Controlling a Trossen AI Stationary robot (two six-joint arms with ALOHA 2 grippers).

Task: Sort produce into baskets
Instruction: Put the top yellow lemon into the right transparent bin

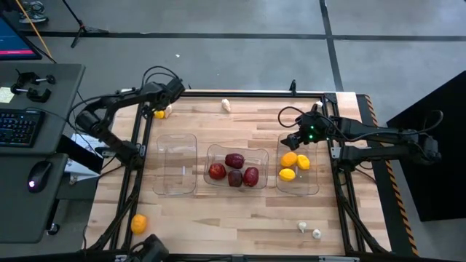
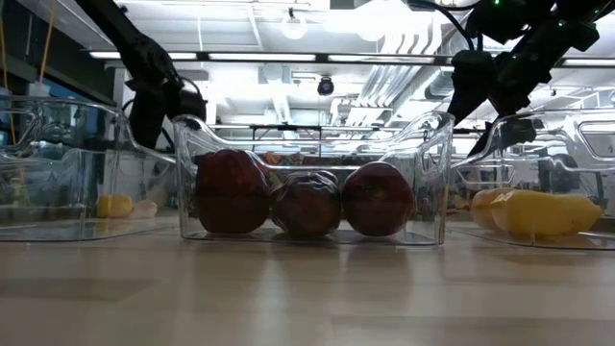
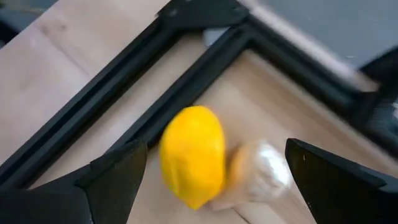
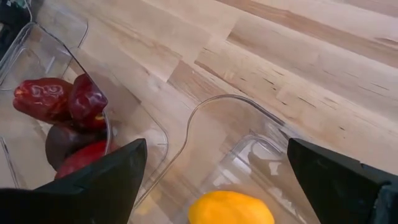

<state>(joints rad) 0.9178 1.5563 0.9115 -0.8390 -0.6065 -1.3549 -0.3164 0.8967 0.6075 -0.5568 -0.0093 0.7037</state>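
Three clear bins stand in a row mid-table: the left bin (image 1: 177,164) with nothing in it, the middle bin (image 1: 237,166) with several dark red pieces (image 1: 234,160), the right bin (image 1: 298,172) with three yellow-orange lemons (image 1: 289,159). My left gripper (image 1: 162,110) is open at the far left corner, its fingers on either side of a yellow lemon (image 3: 193,155) and a white garlic (image 3: 264,171) that lie on the table. My right gripper (image 1: 297,138) is open and empty above the right bin's far end (image 4: 242,118).
An orange lemon (image 1: 138,223) lies at the near left edge. Two garlic pieces (image 1: 309,230) lie near the front right, one garlic (image 1: 226,105) at the far edge. The black frame rail (image 3: 186,68) runs close along the left side of the left gripper's lemon.
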